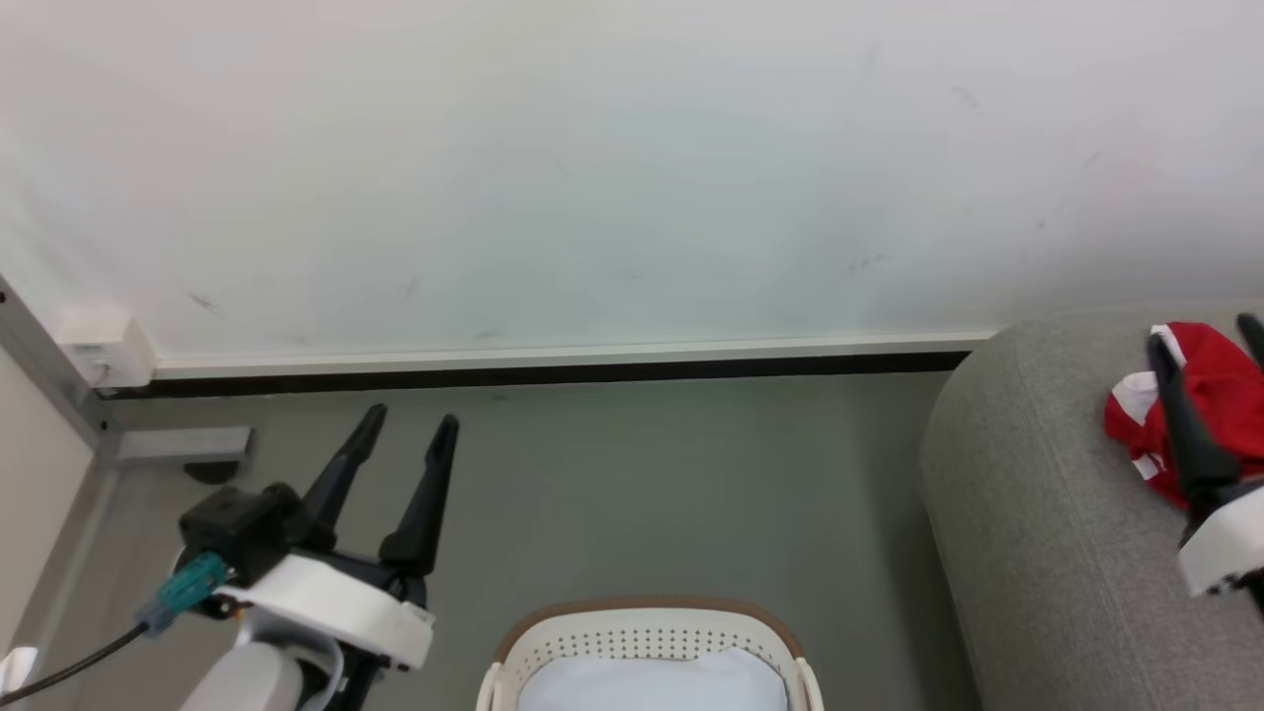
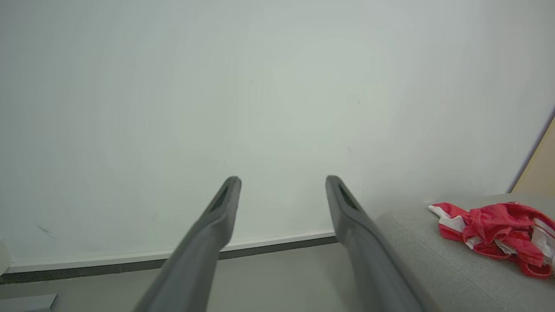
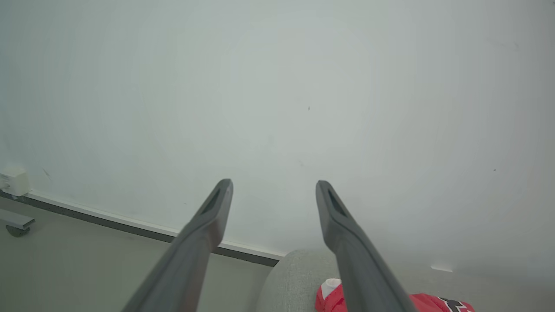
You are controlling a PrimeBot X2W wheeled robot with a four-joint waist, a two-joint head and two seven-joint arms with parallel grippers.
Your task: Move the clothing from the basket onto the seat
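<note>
Now both grippers are wide open, holding nothing: L gripper (image 1: 413, 417) over bare floor (image 1: 642, 474), R gripper (image 1: 1203, 331) above clothing (image 2: 494, 225), contact unclear. Clothing lies crumpled on seat (image 1: 1027, 513) near its wall-side end, long axis along seat top, no clear heading. Basket (image 1: 642, 604) w/ pale fabric (image 1: 652, 681) sits off seat's left edge, open floor between.

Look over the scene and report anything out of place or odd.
The red jersey lies crumpled in a heap on the grey seat rather than laid flat. The basket holds pale fabric. Nothing looks spilled or damaged.
</note>
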